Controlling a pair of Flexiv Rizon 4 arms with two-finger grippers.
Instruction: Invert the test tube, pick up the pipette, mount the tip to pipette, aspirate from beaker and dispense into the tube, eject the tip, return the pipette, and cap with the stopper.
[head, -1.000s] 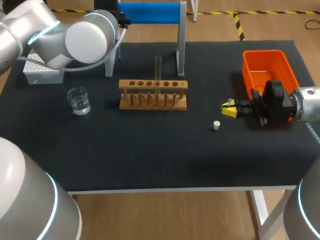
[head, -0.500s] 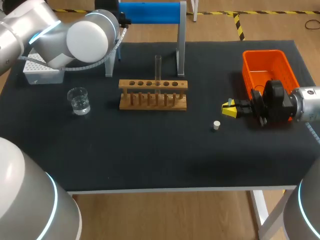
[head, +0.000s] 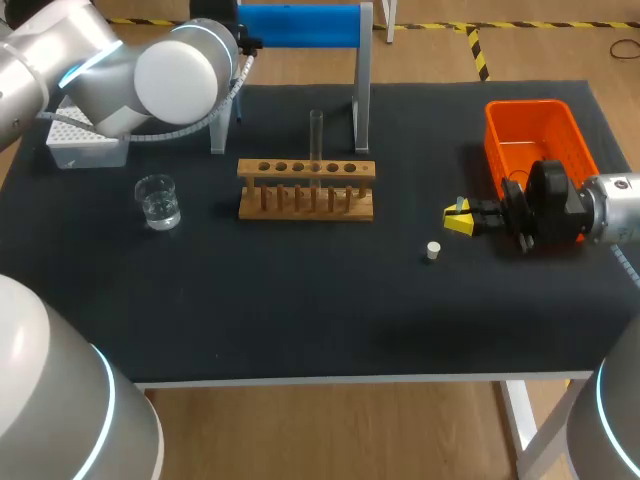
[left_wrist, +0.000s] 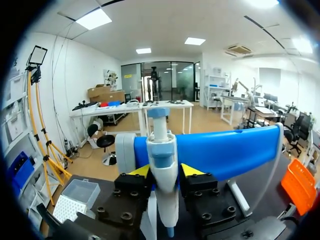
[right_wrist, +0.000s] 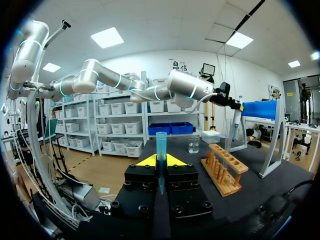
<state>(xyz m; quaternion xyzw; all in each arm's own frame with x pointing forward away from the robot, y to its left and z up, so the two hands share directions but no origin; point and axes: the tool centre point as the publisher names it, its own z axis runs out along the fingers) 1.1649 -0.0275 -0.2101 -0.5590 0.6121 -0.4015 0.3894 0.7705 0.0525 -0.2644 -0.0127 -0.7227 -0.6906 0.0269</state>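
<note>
The pipette (left_wrist: 159, 150) is held upright between the fingers of the left pincer (left_wrist: 165, 171), which is clenched on its white body from both sides. The blue bar of the stand (left_wrist: 235, 147) lies directly behind this pincer. Whether the pipette hangs on the stand or is already free of it cannot be told.

The right pincer (right_wrist: 160, 162) is clenched on a blue tip (right_wrist: 161, 142), which is held upright between its fingers with the open end uppermost. The rack (head: 306, 190), with the test tube (head: 316, 135) standing in it, is located well ahead of this pincer, and the beaker (head: 158, 200) further ahead beyond the rack. The stopper (head: 432, 251) lies near the right fingertips, apart from them. The orange bin (head: 535, 135) is located beside the right wrist.

The step in hand is judged to be the pickup of the pipette, with mounting of the tip to follow.

Hazards to be expected:
- If the pipette is drawn away at an angle, it may catch on the stand and be twisted in the grip.
- If the pipette nose and the tip opening are not brought into line, the tip may be pushed aside or knocked out of the right pincer.
- If too little force is applied, the tip may be seated loosely and dropped over the beaker.
</note>
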